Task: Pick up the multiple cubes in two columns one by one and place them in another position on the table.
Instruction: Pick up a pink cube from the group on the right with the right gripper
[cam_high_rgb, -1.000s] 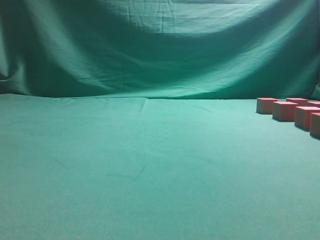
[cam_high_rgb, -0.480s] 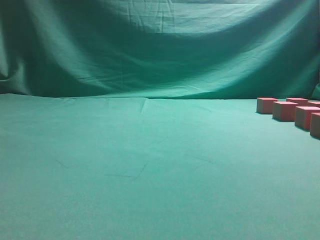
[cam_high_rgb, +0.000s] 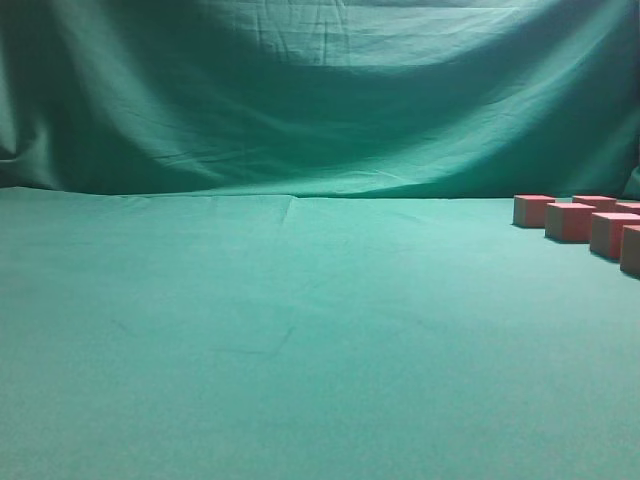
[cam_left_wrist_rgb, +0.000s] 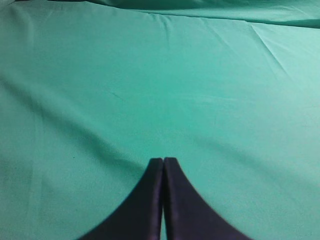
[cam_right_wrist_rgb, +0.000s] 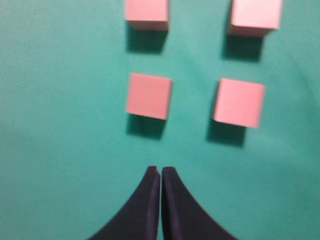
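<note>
In the right wrist view several pink cubes stand in two columns on the green table (cam_right_wrist_rgb: 60, 150). The nearest pair is a left cube (cam_right_wrist_rgb: 148, 95) and a right cube (cam_right_wrist_rgb: 239, 102), with two more behind at the top edge, left (cam_right_wrist_rgb: 146, 14) and right (cam_right_wrist_rgb: 255, 15). My right gripper (cam_right_wrist_rgb: 160, 171) is shut and empty, hovering short of the nearest pair, between the two columns. The exterior view shows several cubes (cam_high_rgb: 570, 221) at the far right edge and neither arm. My left gripper (cam_left_wrist_rgb: 163, 161) is shut and empty over bare cloth.
Green cloth backdrop (cam_high_rgb: 320, 90) hangs behind the table (cam_high_rgb: 300, 330). In the exterior view the cloth is bare from the left edge to the cubes. A crease (cam_left_wrist_rgb: 270, 45) runs across the cloth at the upper right of the left wrist view.
</note>
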